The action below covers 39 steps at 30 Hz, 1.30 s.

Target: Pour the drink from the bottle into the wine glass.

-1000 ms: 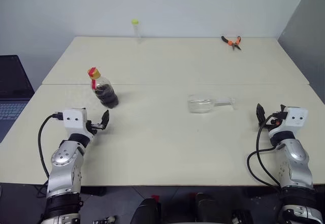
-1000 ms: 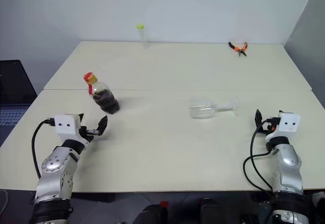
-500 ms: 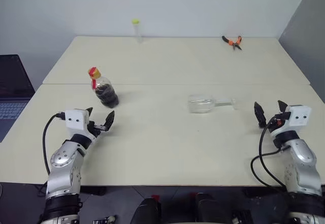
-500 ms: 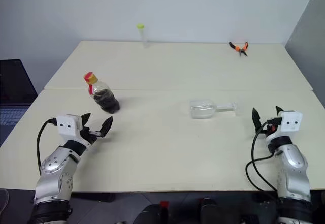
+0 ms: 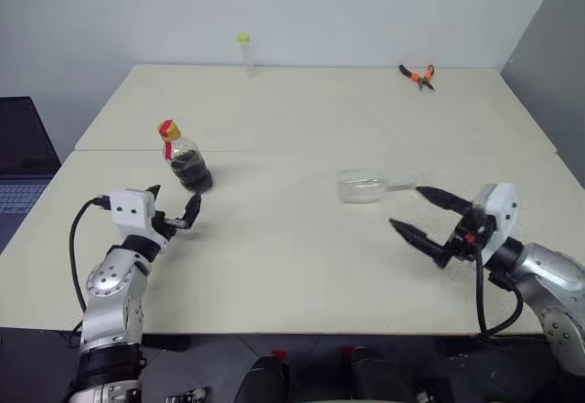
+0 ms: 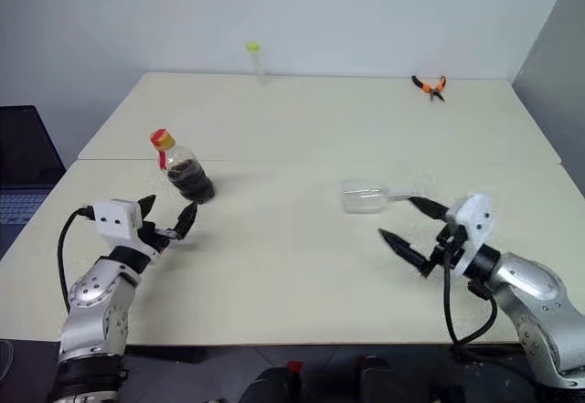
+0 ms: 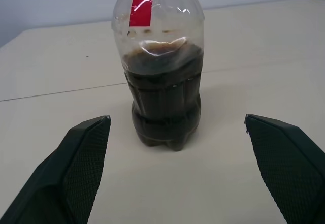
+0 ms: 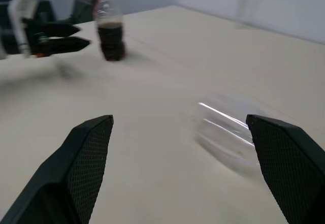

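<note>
From the head views, the small squat clear plastic bottle [image 5: 186,159] with its red neck label and yellow cap stands upright on the cream table [image 5: 302,266], the dark brown-red drink [image 5: 192,173] filling its lower body. The clear stemmed wine glass [image 5: 366,186] lies on its side near mid-table, so it probably has to be stood up before anything can be poured. The left gripper [image 5: 172,209] sits just short of the bottle, fingers spread wide and empty, seemingly lined up to close on it. The right gripper [image 5: 430,220] points across toward the fallen glass, also spread wide and holding nothing, near the glass's foot but apart from it. A thin clear tube [image 5: 244,54] and orange-handled pliers [image 5: 417,75] rest at the far edge, well clear.

In the left wrist view, the bottle stands centred between the two black fingers [image 7: 81,158], untouched.

In the right wrist view, the glass's bowl [image 8: 226,132] lies between the parted fingers [image 8: 86,153], without contact; the bottle stands beyond.
</note>
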Tool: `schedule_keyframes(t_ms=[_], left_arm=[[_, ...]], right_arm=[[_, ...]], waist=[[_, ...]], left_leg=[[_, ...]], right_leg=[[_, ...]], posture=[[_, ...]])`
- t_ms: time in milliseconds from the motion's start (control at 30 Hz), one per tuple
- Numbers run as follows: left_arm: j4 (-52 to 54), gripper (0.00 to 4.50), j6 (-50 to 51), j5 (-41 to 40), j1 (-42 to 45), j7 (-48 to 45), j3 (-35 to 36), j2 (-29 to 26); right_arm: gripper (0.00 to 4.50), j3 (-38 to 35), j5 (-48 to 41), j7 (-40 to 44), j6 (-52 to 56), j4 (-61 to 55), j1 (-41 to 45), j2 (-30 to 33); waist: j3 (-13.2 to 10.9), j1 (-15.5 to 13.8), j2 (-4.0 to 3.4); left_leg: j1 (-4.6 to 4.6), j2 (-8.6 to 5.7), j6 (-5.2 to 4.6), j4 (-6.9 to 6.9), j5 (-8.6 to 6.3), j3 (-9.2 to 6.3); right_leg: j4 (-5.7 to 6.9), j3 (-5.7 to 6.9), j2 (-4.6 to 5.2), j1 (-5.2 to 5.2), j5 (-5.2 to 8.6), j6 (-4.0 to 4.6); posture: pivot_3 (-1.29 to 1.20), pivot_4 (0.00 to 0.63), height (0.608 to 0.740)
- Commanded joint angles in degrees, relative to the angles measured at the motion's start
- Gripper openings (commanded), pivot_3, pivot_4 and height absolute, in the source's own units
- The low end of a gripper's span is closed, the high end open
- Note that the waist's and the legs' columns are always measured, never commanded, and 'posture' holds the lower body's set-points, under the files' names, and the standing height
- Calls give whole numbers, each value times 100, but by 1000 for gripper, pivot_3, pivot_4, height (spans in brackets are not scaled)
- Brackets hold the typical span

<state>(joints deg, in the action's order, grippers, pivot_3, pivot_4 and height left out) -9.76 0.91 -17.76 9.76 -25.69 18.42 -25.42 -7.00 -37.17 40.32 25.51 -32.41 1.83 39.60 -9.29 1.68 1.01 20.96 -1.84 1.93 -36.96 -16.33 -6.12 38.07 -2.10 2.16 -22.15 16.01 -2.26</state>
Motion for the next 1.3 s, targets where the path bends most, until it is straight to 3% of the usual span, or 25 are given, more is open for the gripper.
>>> schedule_keyframes(t_ms=[33,500,1267,1300], left_arm=[[-12,4475,22,-132,140,-62,125,-84],[-1333,4475,-239,255,1028,257,14,-82],[-4156,4475,-1310,452,2986,-252,-198,-86],[-4194,4294,-1343,428,3012,-314,-200,-76]], right_arm=[[4500,79,-145,88,184,-218,280,54],[4500,482,245,178,32,209,954,-333],[4500,780,487,373,23,376,1381,-630],[4500,784,486,369,32,365,1388,-633]], waist=[[-1,-6,4],[-8,-20,15],[-10,-13,19],[-10,-13,19]], left_leg=[[0,0,0,0,0,0],[6,-1,2,0,0,-1],[11,-7,5,-1,2,1],[12,-7,5,-1,2,-1]], right_leg=[[-3,0,0,1,0,0],[-5,5,2,-3,-1,1],[-2,24,5,-11,-4,2],[-2,25,5,-12,-4,2]], posture=[[0,150,740],[0,150,740],[0,150,740],[0,150,740]])
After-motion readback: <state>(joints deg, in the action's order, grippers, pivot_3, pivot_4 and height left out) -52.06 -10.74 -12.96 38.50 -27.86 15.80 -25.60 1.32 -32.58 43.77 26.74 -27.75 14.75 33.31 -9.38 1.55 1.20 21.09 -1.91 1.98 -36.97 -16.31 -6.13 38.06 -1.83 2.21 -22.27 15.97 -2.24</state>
